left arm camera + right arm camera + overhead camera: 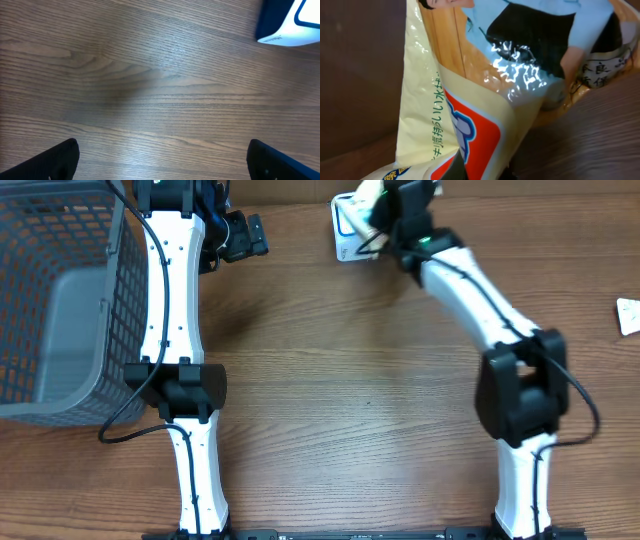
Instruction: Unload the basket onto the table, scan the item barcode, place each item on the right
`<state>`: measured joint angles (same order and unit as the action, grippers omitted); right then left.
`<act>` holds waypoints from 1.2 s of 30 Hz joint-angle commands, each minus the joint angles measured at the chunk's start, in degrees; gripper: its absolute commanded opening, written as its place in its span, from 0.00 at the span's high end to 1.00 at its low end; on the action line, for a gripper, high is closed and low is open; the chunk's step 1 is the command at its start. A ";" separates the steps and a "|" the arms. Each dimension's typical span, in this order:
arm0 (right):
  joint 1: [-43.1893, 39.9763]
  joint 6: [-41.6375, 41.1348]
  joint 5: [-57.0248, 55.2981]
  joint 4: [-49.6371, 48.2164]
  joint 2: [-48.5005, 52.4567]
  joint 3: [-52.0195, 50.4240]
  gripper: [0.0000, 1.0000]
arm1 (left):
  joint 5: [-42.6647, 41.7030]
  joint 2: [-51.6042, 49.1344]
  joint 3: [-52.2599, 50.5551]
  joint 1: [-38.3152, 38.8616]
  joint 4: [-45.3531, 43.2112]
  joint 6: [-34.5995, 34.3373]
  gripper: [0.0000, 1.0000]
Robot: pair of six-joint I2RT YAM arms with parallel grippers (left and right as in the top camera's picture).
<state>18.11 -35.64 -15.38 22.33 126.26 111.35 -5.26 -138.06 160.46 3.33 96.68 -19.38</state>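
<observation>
**Packet held at the scanner, far edge of the worktop**

The glossy printed packet (470,100) is pinched between the pressed-together jaws of the right gripper (383,228). It is hung just over a white and blue box (345,238), taken to be the scanner, at the middle of the far edge of the worktop (350,390). The left gripper (246,236) is empty, its jaws spread wide over bare wood near the same edge, beside the wire basket (60,290) at the far left corner. The presenting step is judged to be in hand. No barcode is seen on the packet face shown in the right wrist view, and the packet is probably to be carried off to the right and let go next.
</observation>
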 commanded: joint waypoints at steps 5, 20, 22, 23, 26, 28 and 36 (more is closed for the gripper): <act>-17.88 0.98 -2.82 11.72 -11.82 2.25 0.96 | 0.79 -0.24 -0.35 -0.22 0.13 -0.35 0.00; -52.00 6.73 -0.09 22.77 -6.49 -0.48 0.96 | 0.79 -0.24 -0.35 -0.22 0.13 -0.35 0.00; -55.74 12.00 3.02 20.85 -3.65 -0.48 0.96 | 0.79 -0.24 -0.35 -0.22 0.13 -0.35 0.00; -56.57 13.25 3.67 20.37 -2.84 -0.48 0.96 | 0.79 -0.24 -0.35 -0.22 0.13 -0.35 0.00; -58.55 14.86 3.89 19.50 -0.79 -0.48 0.94 | 0.79 -0.24 -0.35 -0.22 0.13 -0.35 0.00; -59.47 15.15 3.91 19.12 -0.04 -0.46 0.82 | 0.79 -0.24 -0.35 -0.22 0.13 -0.37 0.00; -60.72 15.08 3.91 22.75 -2.08 2.32 0.15 | 0.79 -0.24 -0.35 -0.22 0.11 -0.35 0.00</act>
<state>-42.06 -21.19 -11.81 43.70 127.02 110.91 -5.26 -138.06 160.46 3.33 96.68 -19.38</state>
